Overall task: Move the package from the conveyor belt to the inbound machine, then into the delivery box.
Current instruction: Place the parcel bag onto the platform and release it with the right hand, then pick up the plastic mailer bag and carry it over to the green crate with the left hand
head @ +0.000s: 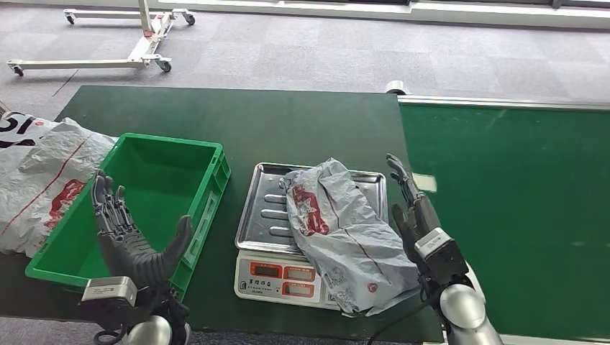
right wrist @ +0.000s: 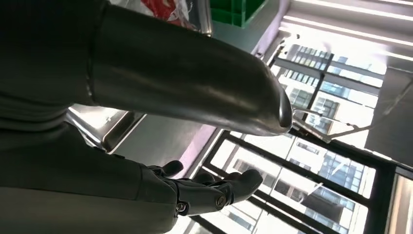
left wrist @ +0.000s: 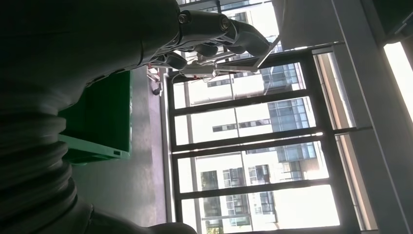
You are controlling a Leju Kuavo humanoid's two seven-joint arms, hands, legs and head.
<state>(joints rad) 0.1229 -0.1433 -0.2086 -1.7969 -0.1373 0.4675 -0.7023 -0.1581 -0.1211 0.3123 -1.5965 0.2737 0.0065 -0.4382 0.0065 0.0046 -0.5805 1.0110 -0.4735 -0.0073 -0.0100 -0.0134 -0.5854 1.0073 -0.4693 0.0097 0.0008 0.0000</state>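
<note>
The crumpled grey plastic mailer package with red print [head: 342, 233] lies on the steel tray of the white weighing scale [head: 288, 277], draping over its front right corner, so I judge step 1 done. My right hand [head: 410, 208] stands spread just beside it, holding nothing. My left hand [head: 133, 233] hovers spread over the empty green plastic crate [head: 205, 183]; that transfer remains.

package [head: 345, 230] on the scale's tray [head: 262, 208], crate [head: 162, 180] to its left — conveyor belt [head: 503, 215] to its right
</note>
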